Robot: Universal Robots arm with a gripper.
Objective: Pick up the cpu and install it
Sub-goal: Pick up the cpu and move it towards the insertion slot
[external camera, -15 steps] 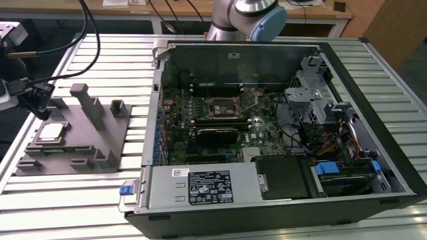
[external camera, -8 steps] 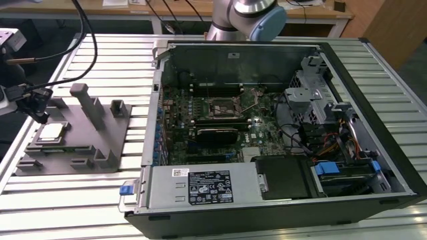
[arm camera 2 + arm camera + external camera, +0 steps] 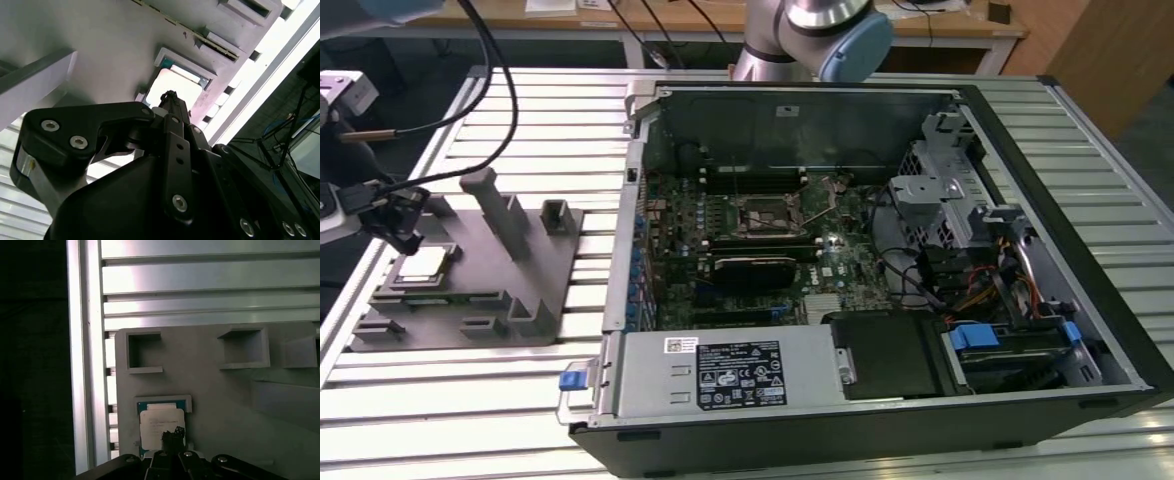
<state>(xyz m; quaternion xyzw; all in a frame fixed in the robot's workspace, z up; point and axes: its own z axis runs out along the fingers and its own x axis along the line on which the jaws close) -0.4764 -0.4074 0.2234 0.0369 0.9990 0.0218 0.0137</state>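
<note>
The cpu (image 3: 161,426) lies flat in its recess on the grey tray (image 3: 225,400), at the exterior view's left. The gripper (image 3: 172,435) hangs straight above the cpu's middle, jaws clenched together and holding nothing. Whether it touches cannot be told.
</note>
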